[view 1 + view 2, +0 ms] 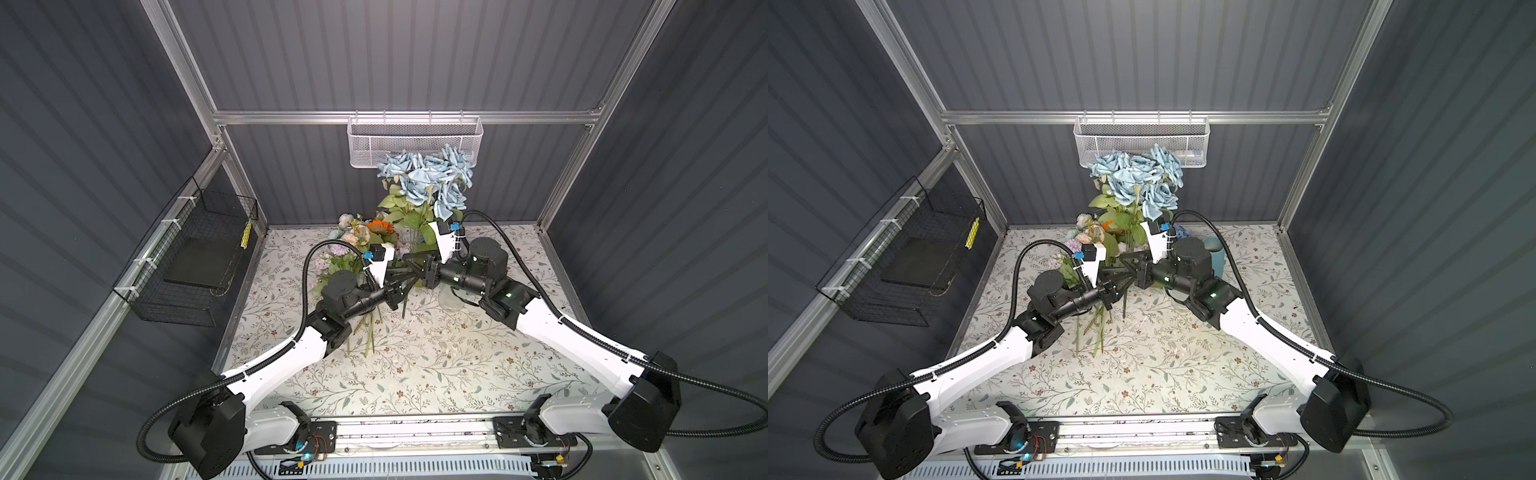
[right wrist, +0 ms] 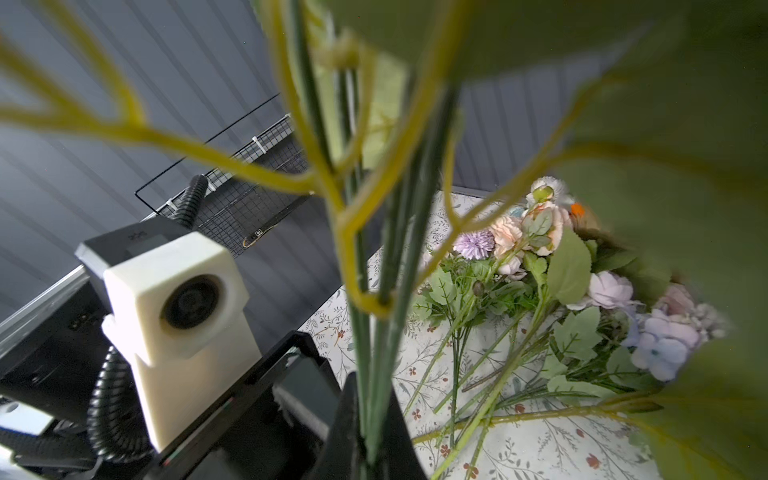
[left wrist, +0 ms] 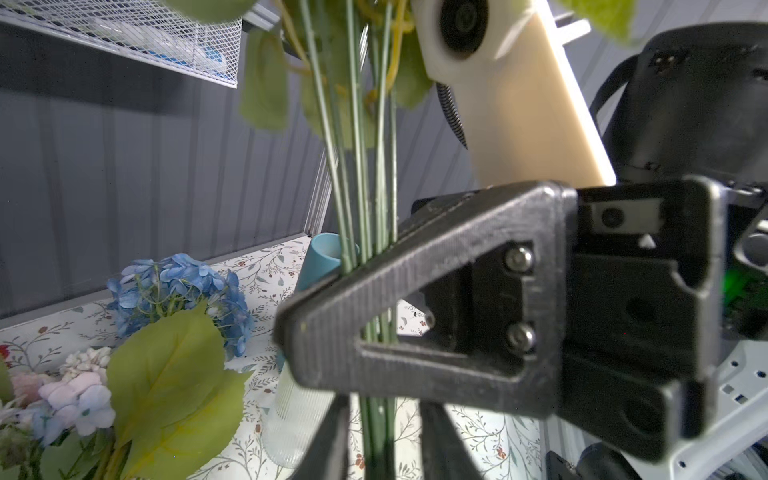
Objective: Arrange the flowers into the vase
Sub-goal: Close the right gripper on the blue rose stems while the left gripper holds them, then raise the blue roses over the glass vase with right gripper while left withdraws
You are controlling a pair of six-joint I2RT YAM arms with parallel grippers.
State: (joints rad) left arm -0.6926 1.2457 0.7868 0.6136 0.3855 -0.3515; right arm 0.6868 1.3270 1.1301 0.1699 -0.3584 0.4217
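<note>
Right gripper (image 2: pixel 376 436) clamps rose stems (image 3: pixel 380 199); left gripper (image 3: pixel 386 440) parted around them. We fear top-heavy bunch pivoting in grip, stem ends missing glass vase (image 3: pixel 286 419), tipping it

Arm shells (image 1: pixel 274 365) white, joints (image 1: pixel 338 291) black, conduits (image 2: pixel 104 411) black and corrugated. Right gripper (image 3: pixel 293 334): black ribbed triangular frame, two silver screws (image 3: pixel 519 257).

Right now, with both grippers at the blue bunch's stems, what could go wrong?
1. Only the right gripper clamps the stems; the left gripper stands open around them, so the top-heavy blue roses may tilt or slip.
2. The clear vase stands close under the right arm; a swing could tip it.
</note>
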